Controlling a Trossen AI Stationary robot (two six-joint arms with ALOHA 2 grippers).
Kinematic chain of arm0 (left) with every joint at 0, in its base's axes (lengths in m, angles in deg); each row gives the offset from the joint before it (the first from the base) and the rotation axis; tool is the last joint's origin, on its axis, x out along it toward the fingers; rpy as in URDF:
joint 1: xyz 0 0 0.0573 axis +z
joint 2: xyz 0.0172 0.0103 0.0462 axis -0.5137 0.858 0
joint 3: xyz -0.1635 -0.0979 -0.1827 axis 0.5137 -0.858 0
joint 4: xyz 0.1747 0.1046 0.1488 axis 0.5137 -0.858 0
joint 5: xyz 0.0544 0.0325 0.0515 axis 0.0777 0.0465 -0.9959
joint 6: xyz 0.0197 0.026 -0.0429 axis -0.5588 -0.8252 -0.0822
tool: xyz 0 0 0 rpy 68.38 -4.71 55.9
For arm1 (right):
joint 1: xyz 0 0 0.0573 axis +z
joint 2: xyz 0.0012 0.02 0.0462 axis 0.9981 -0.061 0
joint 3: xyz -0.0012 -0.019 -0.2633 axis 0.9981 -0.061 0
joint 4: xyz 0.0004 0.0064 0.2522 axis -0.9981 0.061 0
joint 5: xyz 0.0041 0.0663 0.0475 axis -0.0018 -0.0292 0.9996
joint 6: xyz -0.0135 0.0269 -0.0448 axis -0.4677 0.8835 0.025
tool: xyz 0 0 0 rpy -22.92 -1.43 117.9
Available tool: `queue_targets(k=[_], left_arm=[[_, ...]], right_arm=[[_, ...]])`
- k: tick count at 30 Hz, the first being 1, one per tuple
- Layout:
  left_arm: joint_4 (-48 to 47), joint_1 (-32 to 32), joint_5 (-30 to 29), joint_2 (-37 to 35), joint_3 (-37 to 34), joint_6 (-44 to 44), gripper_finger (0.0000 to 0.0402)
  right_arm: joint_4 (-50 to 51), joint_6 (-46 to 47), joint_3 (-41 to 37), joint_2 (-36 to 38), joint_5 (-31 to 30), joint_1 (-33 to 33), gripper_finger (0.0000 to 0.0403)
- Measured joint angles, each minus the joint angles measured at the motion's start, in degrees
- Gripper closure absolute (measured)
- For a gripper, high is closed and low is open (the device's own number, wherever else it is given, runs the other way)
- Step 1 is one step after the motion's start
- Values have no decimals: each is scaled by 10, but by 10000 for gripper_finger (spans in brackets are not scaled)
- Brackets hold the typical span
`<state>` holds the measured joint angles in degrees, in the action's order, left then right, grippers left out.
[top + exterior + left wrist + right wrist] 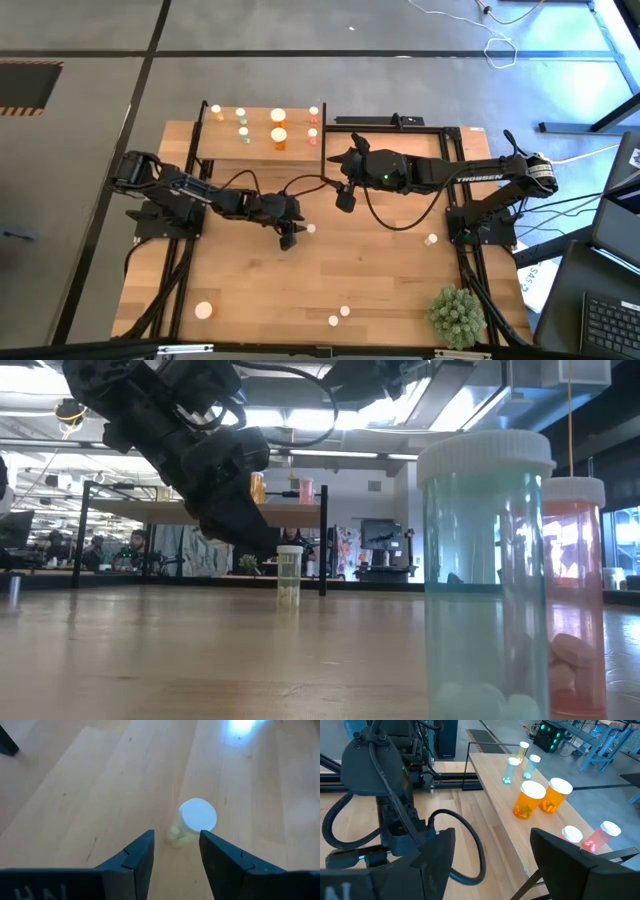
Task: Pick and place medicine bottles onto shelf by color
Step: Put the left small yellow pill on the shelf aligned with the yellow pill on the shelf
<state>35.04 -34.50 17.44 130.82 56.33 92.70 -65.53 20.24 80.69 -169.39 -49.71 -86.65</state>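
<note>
The left gripper [289, 240] hangs over the middle of the table [390, 290], fingers down and parted, grasping nothing; a pale yellow-green bottle [196, 820] with a white cap stands upright on the wood just ahead of the fingertips [145, 845], a little toward one finger, not between them and not touching; from above it shows as a white dot just right of the gripper.

The right gripper [344, 200] hovers beside the shelf's [215, 146] right end, jaws wide apart and empty; its arm [470, 178] reads "TROSSEN".

On the shelf stand a yellowish bottle [522, 751] and two green ones [510, 770] at the left, two orange ones [529, 799] in the middle, and two reddish ones [600, 835] at the right; all upright.

Loose bottles remain on the table; one [204, 311] near the front left, two [339, 316] close together at the front middle, one [431, 240] toward the right.

A spiky green plant ball [457, 315] sits at the front right corner; nothing lies between the left gripper and its bottle.
</note>
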Motion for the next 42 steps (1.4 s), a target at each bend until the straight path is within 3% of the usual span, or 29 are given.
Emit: queue_targets(k=[42], left_arm=[[8, 34, 14, -5, -1, -52, 250]], right_arm=[[0, 0, 0, 0, 0, 0, 142]])
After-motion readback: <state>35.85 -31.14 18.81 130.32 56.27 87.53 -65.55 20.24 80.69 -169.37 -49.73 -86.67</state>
